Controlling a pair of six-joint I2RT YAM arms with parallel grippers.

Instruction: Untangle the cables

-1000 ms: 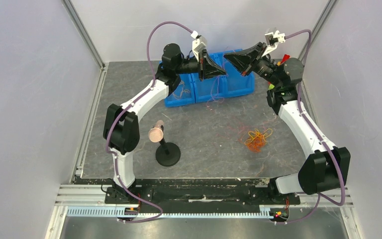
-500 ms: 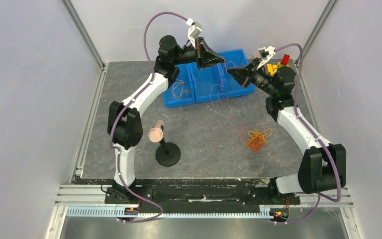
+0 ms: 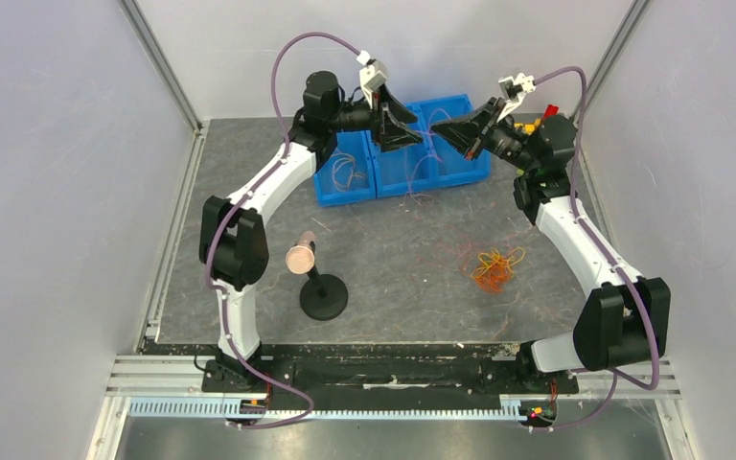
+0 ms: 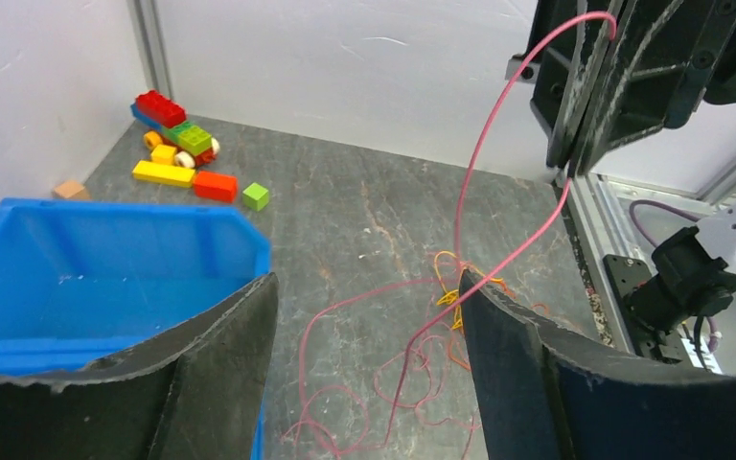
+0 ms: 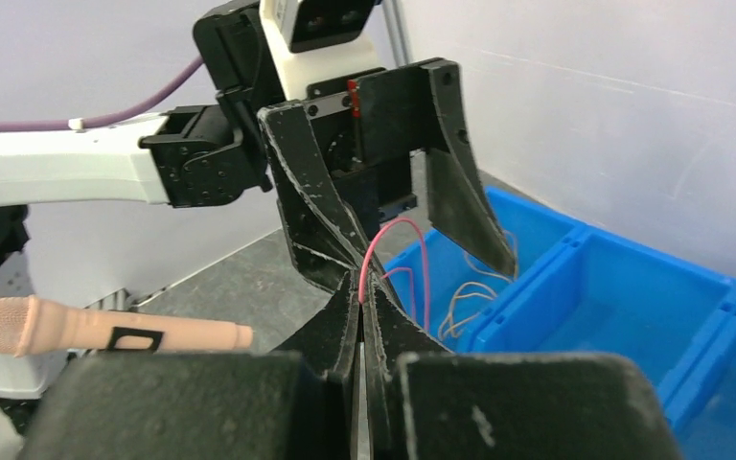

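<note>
Over the far side of the worktop (image 3: 412, 240), seen from above, the left arm (image 3: 268, 187) and right arm (image 3: 575, 230) meet tip to tip above the blue bins (image 3: 345, 196); a pink cable (image 3: 417, 168) hangs between them and trails down over the bins; an orange and yellow tangle (image 3: 494, 268) lies on the worktop well apart from the bins, near the right arm; a microphone (image 3: 300, 257) on a black stand (image 3: 324, 299) sits nearer the left arm; toy bricks (image 3: 537, 120) lie in the far right corner.

From the left wrist, the left jaws stand wide with nothing gripped; the right jaws, at upper right, are pressed together on the pink cable (image 4: 460, 206), which arcs above them and drops in 2 strands toward the worktop; the orange and yellow tangle (image 4: 448, 287) lies below, with loose pink loops (image 4: 345, 412) beside it; 1 of the blue bins (image 4: 105, 259) sits at left.

From the right wrist, the right jaws are clamped on the pink cable (image 5: 372, 251), which rises in a small arch just past their tips; the left jaws gape directly ahead; whether the arch reaches into that gap I cannot tell; thin strands (image 5: 470, 297) lie inside a bin.
</note>
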